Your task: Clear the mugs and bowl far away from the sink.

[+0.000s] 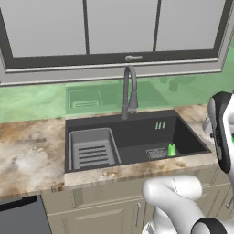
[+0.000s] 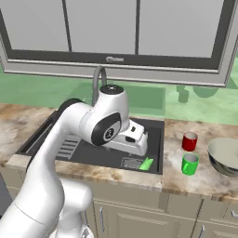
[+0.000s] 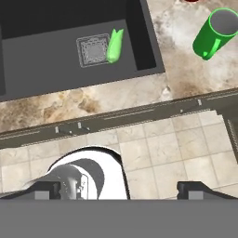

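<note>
Gripper (image 3: pixel 119 188) is wide open from what I see, dark fingertips (image 3: pixel 197 189) far apart at the bottom of the hand view, nothing between them, aimed down at the tiled floor (image 3: pixel 162 148) in front of the counter edge. White arm (image 2: pixel 100 123) is bent over the near rim of the dark grey rectangular sink (image 2: pixel 153 139). Bright green handled mug (image 2: pixel 189 163) stands upright on the marbled brown counter (image 2: pixel 186 183), just right of the sink, near side. Red handled mug (image 2: pixel 189 141) stands just beyond it, apart from it. Wide round bowl, cream inside and grey outside (image 2: pixel 225 155), sits right of both mugs, near them, cut by the frame edge. Inside the basin: small green object (image 3: pixel 114 45) lying beside the square drain (image 3: pixel 93 51), grey slatted rack insert (image 1: pixel 93 148) on the left. Tall arched grey faucet (image 1: pixel 130 91) at the far rim.
</note>
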